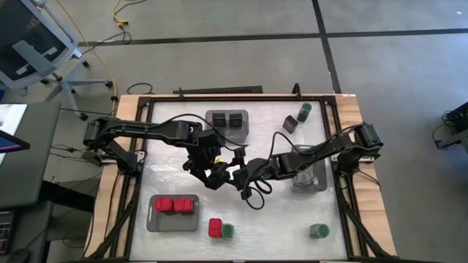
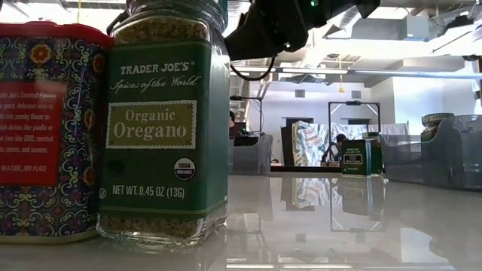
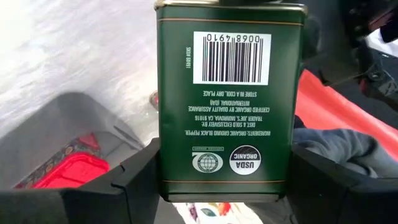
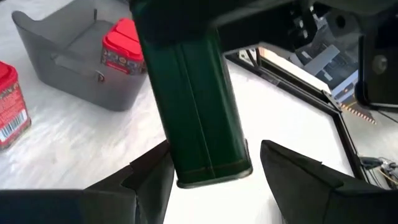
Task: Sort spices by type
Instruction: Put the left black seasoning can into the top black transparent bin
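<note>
While the left gripper [image 3: 221, 186] is clamped on a dark green tin [image 3: 227, 99] held above the middle of the surface [image 1: 278, 219], the right gripper [image 4: 214, 171] sits just in front of it with its fingers [image 4: 149, 177] apart on either side of the tin's lower end, not visibly touching it. This looks like a hand-over of a black-type spice between the arms. The next move, I judge, calls for the right gripper to shut squarely on the tin before the left lets go, then carry it to the tray [image 1: 228, 124] beyond the left gripper, where two black tins [image 1: 227, 120] already sit.

A second tray [image 1: 172, 213] near the left gripper holds two red boxes [image 1: 174, 205]; a loose red box [image 1: 215, 228] and green-lidded jar [image 1: 228, 231] stand touching beside it. Other jars stand loose [image 1: 319, 231] near the right arm and at the far side [image 1: 305, 109].

Writing on the held tin, upside down in the wrist view: "INGREDIENTS: ORGANIC GROUND BLACK PEPPER", "TRADER JOE'S, MONROVIA, CA 91016", "STORE IN A COOL, DRY PLACE", a "USDA ORGANIC" seal and barcode 00684910. The near jar reads "TRADER JOE'S Spices of the World Organic Oregano, NET WT. 0.45 OZ (13G)".
</note>
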You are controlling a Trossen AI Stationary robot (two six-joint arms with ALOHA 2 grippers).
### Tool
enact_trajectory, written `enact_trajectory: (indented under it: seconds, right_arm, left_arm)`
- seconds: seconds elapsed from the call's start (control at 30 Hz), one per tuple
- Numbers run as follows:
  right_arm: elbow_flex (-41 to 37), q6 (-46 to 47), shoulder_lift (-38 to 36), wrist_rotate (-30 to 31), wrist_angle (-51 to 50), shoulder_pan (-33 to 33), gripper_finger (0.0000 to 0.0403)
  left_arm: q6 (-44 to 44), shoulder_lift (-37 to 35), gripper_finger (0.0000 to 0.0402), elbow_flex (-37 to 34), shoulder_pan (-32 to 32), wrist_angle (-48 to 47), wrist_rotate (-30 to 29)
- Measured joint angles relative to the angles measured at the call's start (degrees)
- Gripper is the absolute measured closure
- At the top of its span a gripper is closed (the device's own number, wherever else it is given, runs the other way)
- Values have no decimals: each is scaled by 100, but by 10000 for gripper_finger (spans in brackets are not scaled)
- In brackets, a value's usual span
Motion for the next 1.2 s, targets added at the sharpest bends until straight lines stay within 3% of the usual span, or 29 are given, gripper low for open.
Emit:
enact_trajectory:
  seconds: [0.2,0.5,0.7,1.2]
  right_arm:
    - [0,-26,0,26,-35,0,146]
    - [-2,-61,0,46,-107,1,272]
    - [-3,-90,0,49,-135,2,326]
    - [-4,-61,0,47,-228,2,335]
  left_arm:
    - [92,0,133,0,0,73,4]
    - [78,0,133,0,2,66,-27]
    - [63,-4,133,0,0,70,-120]
    - [-52,-2,133,0,0,83,-217]
